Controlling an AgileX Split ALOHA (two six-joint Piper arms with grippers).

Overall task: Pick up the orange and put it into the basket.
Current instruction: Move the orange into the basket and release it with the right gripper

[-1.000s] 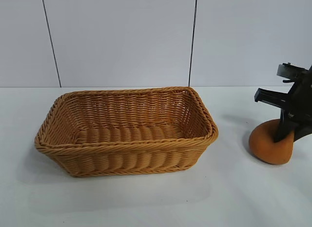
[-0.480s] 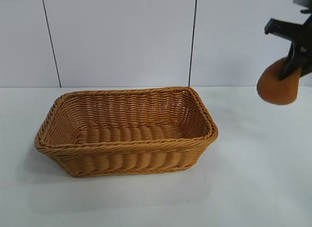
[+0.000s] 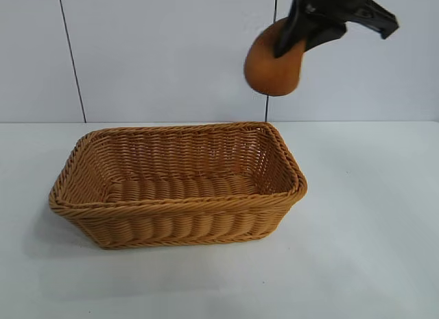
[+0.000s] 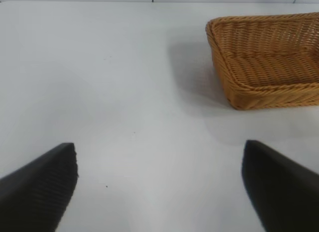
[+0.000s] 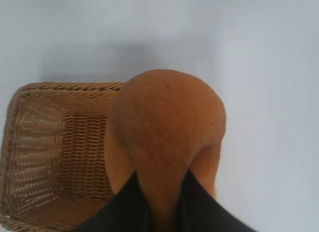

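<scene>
The right gripper [image 3: 291, 41] is pinching the orange [image 3: 272, 66] and holding it in the air, high above the table [image 3: 370, 230], over the far right corner of the basket [image 3: 177, 195]. In the right wrist view the two dark fingers [image 5: 124, 207] are squeezing a narrow fold of the orange [image 5: 167, 122], with the open basket [image 5: 45, 157] lying below and to one side. The basket is sitting on the white table, and as far as its visible floor shows, it is holding nothing. The left gripper [image 4: 159, 184] is hanging high over the bare table with its fingers spread wide, well apart from the basket [image 4: 264, 62].
</scene>
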